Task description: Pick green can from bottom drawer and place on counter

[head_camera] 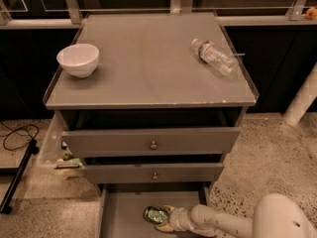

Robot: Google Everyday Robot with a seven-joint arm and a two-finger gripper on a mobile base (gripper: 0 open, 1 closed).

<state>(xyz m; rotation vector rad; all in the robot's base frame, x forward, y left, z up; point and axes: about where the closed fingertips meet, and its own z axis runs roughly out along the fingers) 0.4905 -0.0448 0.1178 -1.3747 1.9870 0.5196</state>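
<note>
The green can (155, 215) lies on its side on the grey floor of the open bottom drawer (124, 213), near the frame's lower edge. My gripper (163, 218) reaches in from the right on a white arm, and its tan fingers (167, 210) stand on either side of the can's right end. The counter (143, 58) is the broad grey cabinet top above, with a thin raised rim.
A white bowl (78, 59) stands at the counter's left edge. A clear plastic water bottle (214, 56) lies at the counter's right. Two upper drawers with small round knobs (153, 145) sit above the open one. A black cable (17, 135) lies on the floor at left.
</note>
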